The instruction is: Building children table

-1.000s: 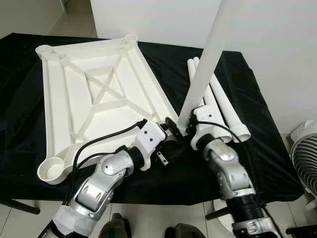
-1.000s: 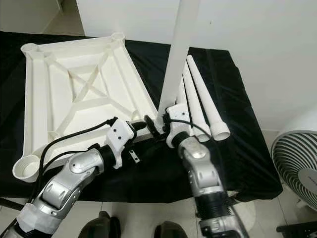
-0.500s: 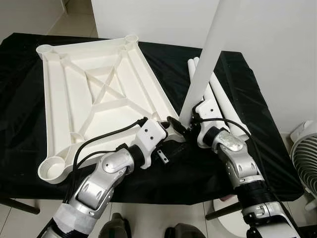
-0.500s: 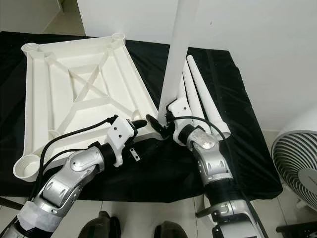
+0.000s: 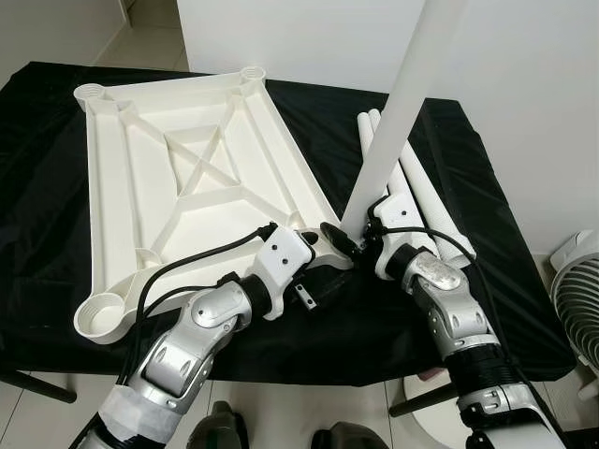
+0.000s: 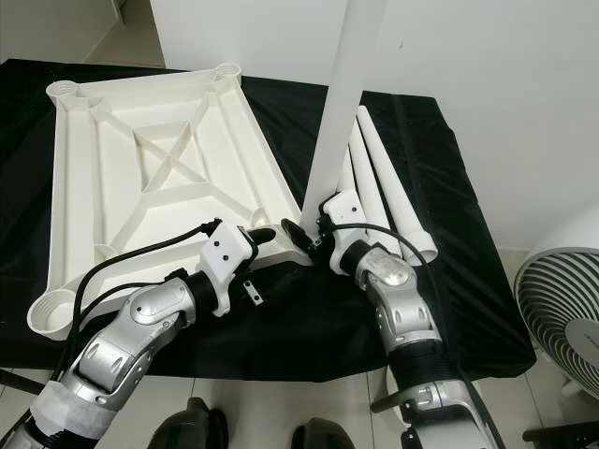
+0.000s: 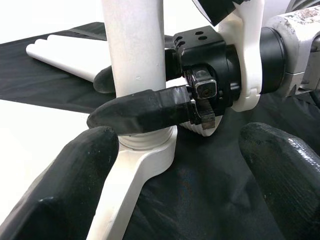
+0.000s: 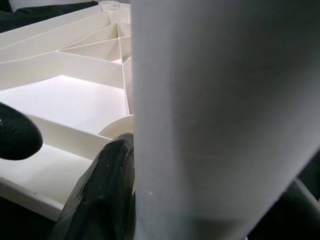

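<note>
Left eye view: a white ribbed plastic table panel is seen lying upside down on a tabletop draped in black cloth, round sockets at its corners. A long white plastic table leg is stood upright in the near right corner socket, tilted a bit. The right end effector is clamped around the leg's base, and the left end effector is parked just beside that same corner.

Right eye view: three more white tapered legs are laid side by side on the cloth, right of the panel. A white fan is caught on the floor at the far right.

Left wrist view: the left end effector's fingers are spread wide open, with nothing held. Between them, the white socket and the leg base are framed, with a black finger of the right end effector pressed across the leg.

Right wrist view: the leg is seen very close up, a black finger is pressed against it, and the ribbed panel underside is visible behind.
</note>
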You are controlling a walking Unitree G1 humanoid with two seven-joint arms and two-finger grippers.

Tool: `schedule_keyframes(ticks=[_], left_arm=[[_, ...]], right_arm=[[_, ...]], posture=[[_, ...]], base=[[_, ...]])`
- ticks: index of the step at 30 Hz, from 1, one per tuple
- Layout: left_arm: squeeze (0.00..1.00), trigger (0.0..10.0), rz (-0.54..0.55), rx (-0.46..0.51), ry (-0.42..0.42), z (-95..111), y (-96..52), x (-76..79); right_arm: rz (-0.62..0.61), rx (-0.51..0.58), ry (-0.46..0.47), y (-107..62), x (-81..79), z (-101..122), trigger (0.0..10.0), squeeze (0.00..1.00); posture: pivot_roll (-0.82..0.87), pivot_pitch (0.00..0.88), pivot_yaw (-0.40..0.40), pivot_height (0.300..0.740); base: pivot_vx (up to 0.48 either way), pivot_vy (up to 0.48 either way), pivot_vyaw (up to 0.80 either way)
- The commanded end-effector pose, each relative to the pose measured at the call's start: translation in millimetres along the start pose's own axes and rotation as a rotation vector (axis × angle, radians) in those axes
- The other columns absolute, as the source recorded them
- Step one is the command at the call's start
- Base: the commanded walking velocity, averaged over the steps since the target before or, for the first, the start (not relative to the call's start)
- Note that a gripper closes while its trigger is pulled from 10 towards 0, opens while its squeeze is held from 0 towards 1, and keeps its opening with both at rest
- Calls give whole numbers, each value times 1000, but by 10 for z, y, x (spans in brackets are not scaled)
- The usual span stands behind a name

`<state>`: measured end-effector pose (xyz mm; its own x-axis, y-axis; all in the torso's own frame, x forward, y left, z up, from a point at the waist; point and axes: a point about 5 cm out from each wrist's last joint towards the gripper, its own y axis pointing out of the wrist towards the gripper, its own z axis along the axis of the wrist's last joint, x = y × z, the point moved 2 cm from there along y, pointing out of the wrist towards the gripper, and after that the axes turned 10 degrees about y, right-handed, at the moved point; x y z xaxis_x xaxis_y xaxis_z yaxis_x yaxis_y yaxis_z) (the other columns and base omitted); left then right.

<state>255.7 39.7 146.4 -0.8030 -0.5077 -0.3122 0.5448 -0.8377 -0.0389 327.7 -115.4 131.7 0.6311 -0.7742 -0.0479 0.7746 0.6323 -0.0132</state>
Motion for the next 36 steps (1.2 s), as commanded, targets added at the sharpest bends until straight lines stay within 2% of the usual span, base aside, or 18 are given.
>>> schedule_keyframes(ticks=[1,9,10,11,12,17,19,23,28,32,33,34,36], left_arm=[[0,10000,-50,15,-2,31,-10,47],[0,10000,-55,16,-5,34,0,67],[0,10000,-56,17,-7,36,1,72],[0,10000,-56,17,-7,36,1,72],[0,10000,-58,17,-8,34,4,78],[0,10000,-58,16,-9,33,5,78],[0,10000,-61,18,-10,33,18,89],[0,10000,-62,20,-13,33,25,93],[0,10000,-64,19,-16,29,31,92],[0,10000,-63,19,-15,29,32,86],[0,10000,-63,19,-16,29,32,86],[0,10000,-62,19,-17,29,32,85],[0,10000,-61,18,-18,28,31,84]], right_arm=[[-48,-51,43,-22,22,-163,10000,0],[-168,-45,96,-8,-1,-200,10000,0],[-240,-42,114,-6,9,-213,10000,0],[-240,-42,114,-6,9,-213,10000,0],[-394,-24,141,-11,17,-228,10000,0],[-434,-21,145,-14,18,-235,10000,0],[-562,2,174,-29,-28,-257,10000,0],[-579,13,190,-9,-94,-251,10000,0],[-569,19,193,-12,-66,-222,10000,0],[-551,22,200,12,-111,-212,10000,0],[-548,31,204,20,-130,-198,10000,557],[-536,40,207,29,-146,-181,10000,1000],[-507,64,197,41,-163,-130,10000,1000]], posture=[[-28,25,-26,740],[-27,18,-31,740],[-27,17,-33,740],[-27,17,-33,740],[-30,15,-35,740],[-30,15,-35,740],[-31,8,-39,740],[-34,6,-38,740],[-34,1,-39,740],[-34,0,-40,740],[-34,0,-39,740],[-34,0,-38,740],[-34,0,-38,740]], base=[[0,0,0],[0,0,0],[0,0,0],[0,0,0],[0,0,0],[0,0,0],[0,0,0],[0,0,0],[0,0,0],[0,0,0],[0,0,0],[0,0,0],[0,0,0]])
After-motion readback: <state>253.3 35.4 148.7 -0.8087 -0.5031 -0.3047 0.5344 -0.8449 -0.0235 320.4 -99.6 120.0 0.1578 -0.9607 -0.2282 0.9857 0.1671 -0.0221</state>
